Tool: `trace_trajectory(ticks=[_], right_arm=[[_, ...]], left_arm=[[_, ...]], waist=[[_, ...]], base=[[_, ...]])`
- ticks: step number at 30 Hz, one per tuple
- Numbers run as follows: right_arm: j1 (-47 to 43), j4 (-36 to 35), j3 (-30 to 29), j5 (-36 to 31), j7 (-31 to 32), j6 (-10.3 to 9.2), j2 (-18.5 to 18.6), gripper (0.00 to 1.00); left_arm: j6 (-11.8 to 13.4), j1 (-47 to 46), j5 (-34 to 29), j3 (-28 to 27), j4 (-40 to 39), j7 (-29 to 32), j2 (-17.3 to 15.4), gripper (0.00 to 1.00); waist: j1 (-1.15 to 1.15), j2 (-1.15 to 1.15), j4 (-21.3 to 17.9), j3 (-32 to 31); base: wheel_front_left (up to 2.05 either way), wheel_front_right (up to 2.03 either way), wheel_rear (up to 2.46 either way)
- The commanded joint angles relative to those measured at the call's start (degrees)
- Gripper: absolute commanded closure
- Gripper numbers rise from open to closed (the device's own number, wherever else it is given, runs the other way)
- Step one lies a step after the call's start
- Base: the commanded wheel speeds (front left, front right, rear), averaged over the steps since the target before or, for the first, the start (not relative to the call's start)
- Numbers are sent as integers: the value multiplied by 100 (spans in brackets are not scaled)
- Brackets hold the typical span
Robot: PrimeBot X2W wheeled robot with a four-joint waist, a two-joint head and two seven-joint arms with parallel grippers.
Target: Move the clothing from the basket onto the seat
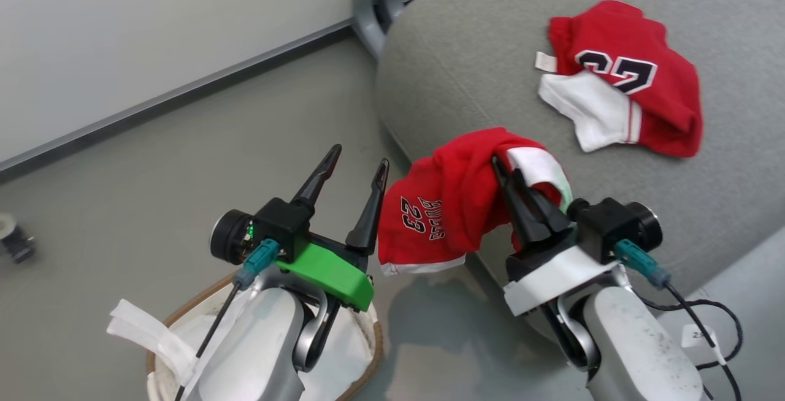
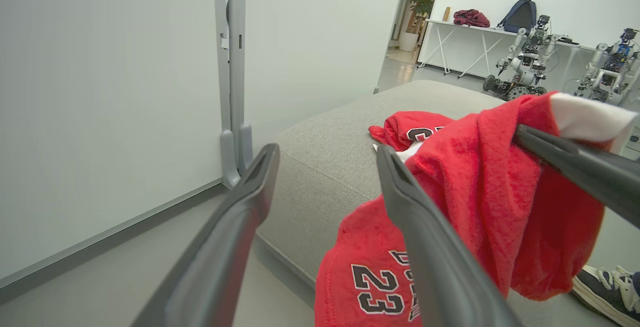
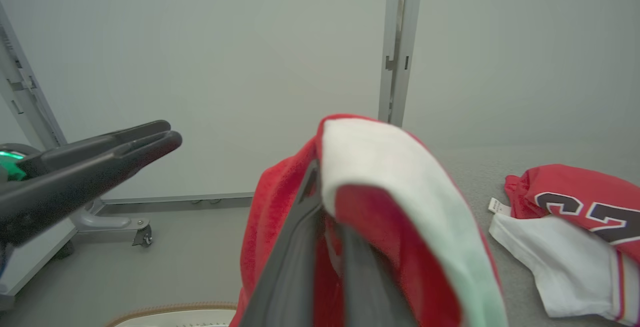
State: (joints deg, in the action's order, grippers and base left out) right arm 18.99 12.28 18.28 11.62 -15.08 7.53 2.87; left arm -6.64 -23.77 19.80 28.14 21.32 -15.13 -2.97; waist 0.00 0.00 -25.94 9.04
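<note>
1. Right claw [image 1: 500,165]: the fingers are closed together on the red number-23 garment [image 1: 441,205], which is draped over them.
2. Left claw [image 1: 360,156]: the fingers are spread apart and nothing is held; it is raised just beside that garment, over the basket [image 1: 375,343].
3. The held garment is seen hanging at the near edge of the seat [image 1: 478,51].
4. A second red garment [image 1: 638,82], partly white, is laid on the seat, well apart.
</note>
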Motion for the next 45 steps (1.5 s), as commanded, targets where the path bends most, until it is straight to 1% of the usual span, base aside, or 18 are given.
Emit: trace_trajectory(ticks=[1, 5, 11, 15, 18, 20, 24, 27, 29, 33, 36, 40, 45], right_arm=[[-113, -95, -131, -39, -12, -8, 19, 100], [-251, -258, -468, -164, -12, -8, 10, 100], [-364, -459, -948, -451, -12, -8, 11, 100], [-160, -473, -1130, -720, -12, -8, 11, 100], [126, -381, -1200, -978, -12, -8, 31, 100], [428, -300, -1221, -1076, -12, -8, 170, 100], [1195, -43, -1266, -1198, -12, -8, 522, 100], [1784, 216, -1150, -1388, -11, -8, 975, 100], [2122, 413, -1250, -1454, -12, -9, 1282, 100], [2713, 838, -1585, -1570, -12, -8, 1711, 100], [3074, 1110, -1898, -1732, -12, -8, 1896, 100], [3538, 1472, -2446, -2003, -12, -8, 2024, 100], [3871, 1772, -3270, -2321, -12, -8, 2044, 100]], left_arm=[[-46, 69, -82, 52, -13, -2, -22, 0], [-80, 11, -70, 230, -14, -2, -19, 0], [-91, -106, 208, 645, 31, -2, -9, 0], [-94, -166, 316, 789, 58, -2, -9, 0], [-93, -155, 294, 770, 108, -2, -10, 0], [-94, -115, 243, 708, 152, -2, -23, 0], [-90, 12, 154, 520, 185, -2, -165, 0], [-90, 111, 59, 365, 158, -2, -266, 0], [-89, 124, 12, 316, 134, -2, -324, 0], [-90, 87, -51, 219, 79, -2, -473, 0], [-90, 15, -68, 208, 44, -2, -594, 0], [-90, -105, -89, 228, 3, -2, -787, 0], [-90, -199, -52, 241, -44, -2, -926, 0]], waist=[[0, 0, -518, 154], [0, 0, -566, 223], [0, 0, -611, 287], [0, 0, -613, 367], [0, 0, -606, 456], [0, 0, -599, 527], [0, 0, -590, 687], [0, 0, -575, 821], [0, 0, -472, 938], [0, 0, -299, 1207], [0, 0, -193, 1417], [0, 0, -28, 1728], [0, 0, 192, 2061]], base=[[0, 0, 0], [0, 0, 0], [0, 0, 0], [0, 0, 0], [0, 0, 0], [0, 0, 0], [0, 0, 0], [0, 0, 0], [0, 0, 0], [0, 0, 0], [0, 0, 0], [0, 0, 0], [0, 0, 0]])
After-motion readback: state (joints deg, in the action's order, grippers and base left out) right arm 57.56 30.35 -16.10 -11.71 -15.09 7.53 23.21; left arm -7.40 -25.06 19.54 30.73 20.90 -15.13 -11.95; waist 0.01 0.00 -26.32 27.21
